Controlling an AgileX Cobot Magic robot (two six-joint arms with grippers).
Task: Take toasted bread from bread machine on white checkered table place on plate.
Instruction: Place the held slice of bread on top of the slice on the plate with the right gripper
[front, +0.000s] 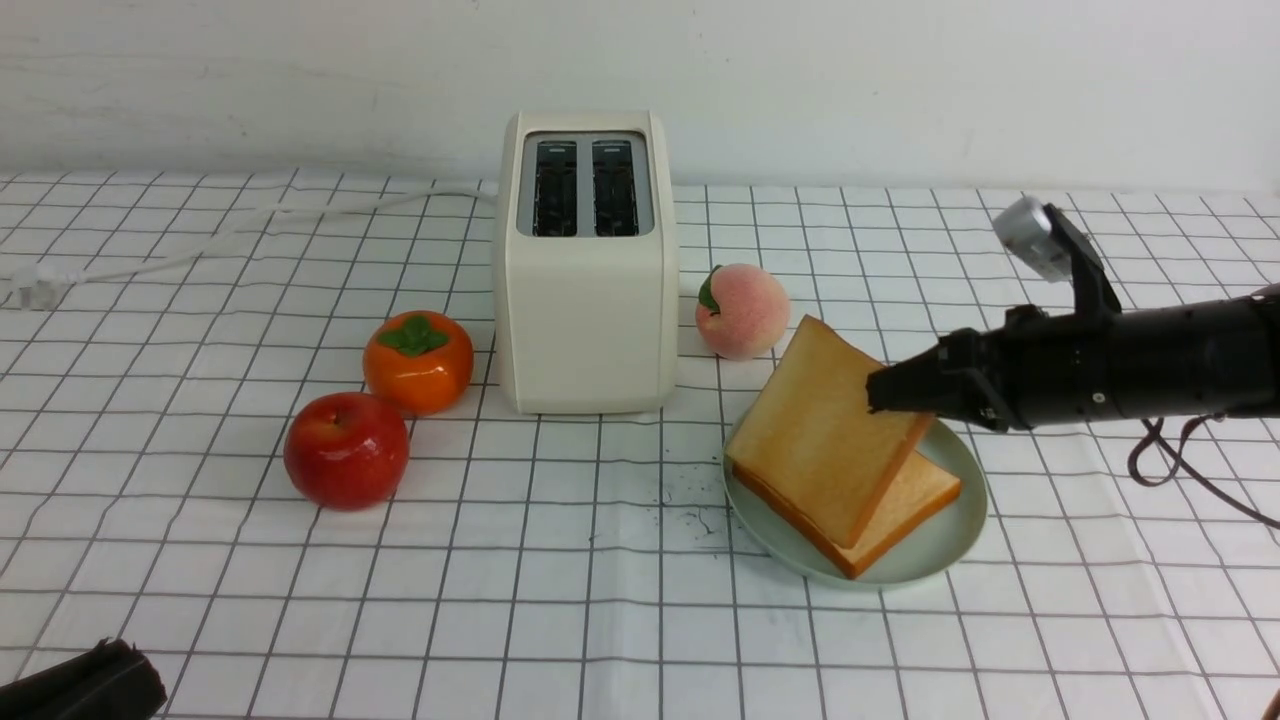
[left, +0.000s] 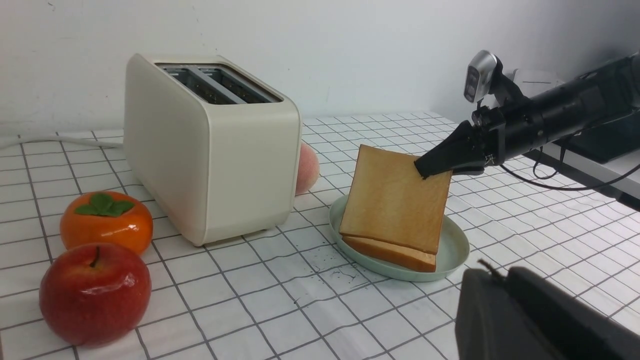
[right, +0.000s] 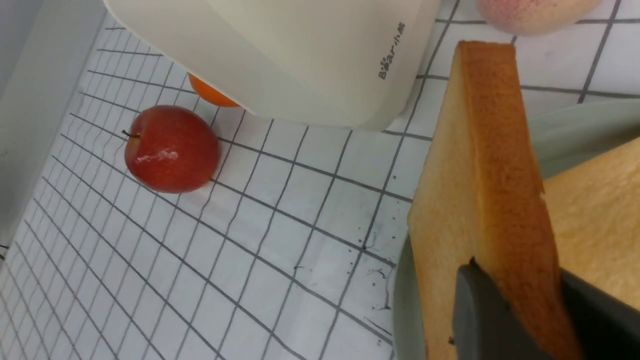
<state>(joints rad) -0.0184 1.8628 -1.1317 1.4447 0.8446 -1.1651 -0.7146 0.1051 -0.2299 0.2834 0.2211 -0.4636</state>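
One toast (front: 815, 430) edge pinched by right jaws; plate (front: 945, 545) beneath.

Two toast slices (front: 820, 430) (front: 915, 495); one each of toaster (front: 585, 300), plate (front: 950, 545), apple (front: 346, 450), persimmon (front: 418, 362), peach (front: 742, 312).

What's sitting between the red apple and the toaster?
An orange persimmon sits between the red apple and the toaster, clearest in the front view.
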